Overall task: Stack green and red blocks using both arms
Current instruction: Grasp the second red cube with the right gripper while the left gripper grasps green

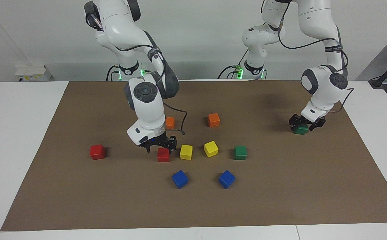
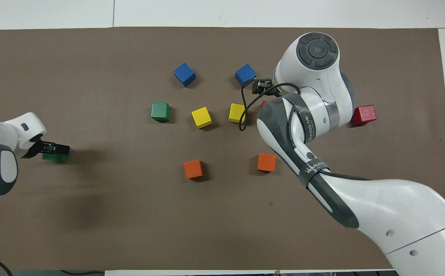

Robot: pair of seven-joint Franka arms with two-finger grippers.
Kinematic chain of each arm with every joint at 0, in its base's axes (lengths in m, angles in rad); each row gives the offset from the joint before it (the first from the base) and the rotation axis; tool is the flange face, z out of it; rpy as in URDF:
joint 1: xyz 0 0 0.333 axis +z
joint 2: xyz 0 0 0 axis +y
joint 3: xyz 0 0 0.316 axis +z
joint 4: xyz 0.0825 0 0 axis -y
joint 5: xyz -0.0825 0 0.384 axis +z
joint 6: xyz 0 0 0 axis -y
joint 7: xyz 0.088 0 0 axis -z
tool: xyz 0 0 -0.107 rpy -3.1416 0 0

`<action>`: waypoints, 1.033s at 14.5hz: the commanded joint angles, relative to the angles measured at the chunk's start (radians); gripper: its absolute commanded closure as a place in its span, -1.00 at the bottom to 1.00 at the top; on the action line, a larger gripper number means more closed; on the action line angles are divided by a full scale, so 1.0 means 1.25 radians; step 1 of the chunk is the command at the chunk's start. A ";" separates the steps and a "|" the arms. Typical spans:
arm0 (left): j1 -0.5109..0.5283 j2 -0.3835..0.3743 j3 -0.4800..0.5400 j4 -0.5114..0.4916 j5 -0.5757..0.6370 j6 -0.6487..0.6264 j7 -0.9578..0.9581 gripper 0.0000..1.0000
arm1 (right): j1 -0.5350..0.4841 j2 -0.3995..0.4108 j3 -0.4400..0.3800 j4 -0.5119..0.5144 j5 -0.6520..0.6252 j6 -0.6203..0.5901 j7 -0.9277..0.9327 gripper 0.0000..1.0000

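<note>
Our left claw (image 1: 302, 124) stands wide around a green block (image 1: 301, 129); our right claw (image 1: 159, 145), also wide, is still well above a red block (image 1: 163, 155). The other green (image 1: 240, 152) and red (image 1: 97, 152) lie well apart. We judge nothing stacked yet.

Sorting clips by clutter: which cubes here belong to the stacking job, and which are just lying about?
Job: green cube at the left claw; other green cube; red cube under the right claw; other red cube.
Lying about: orange cubes, yellow cubes, blue cubes.
</note>
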 commanded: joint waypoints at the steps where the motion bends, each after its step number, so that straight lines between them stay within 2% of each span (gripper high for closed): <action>1: -0.043 0.014 0.005 0.170 -0.014 -0.165 0.002 -1.00 | -0.004 -0.014 0.001 -0.056 -0.011 0.054 0.017 -0.94; 4: -0.111 0.048 0.004 0.276 -0.014 -0.219 -0.091 -1.00 | -0.007 -0.021 0.002 -0.099 -0.011 0.096 0.013 -0.94; 7: -0.217 0.069 0.005 0.313 -0.020 -0.210 -0.185 -1.00 | -0.005 -0.021 0.002 -0.122 -0.010 0.126 0.013 -0.94; 9: -0.265 0.092 0.006 0.345 -0.056 -0.200 -0.216 -1.00 | -0.007 -0.021 0.002 -0.144 -0.010 0.155 0.010 -0.94; 15: -0.386 0.217 0.007 0.428 -0.074 -0.164 -0.306 -1.00 | -0.007 -0.014 0.002 -0.171 -0.010 0.205 0.010 -0.94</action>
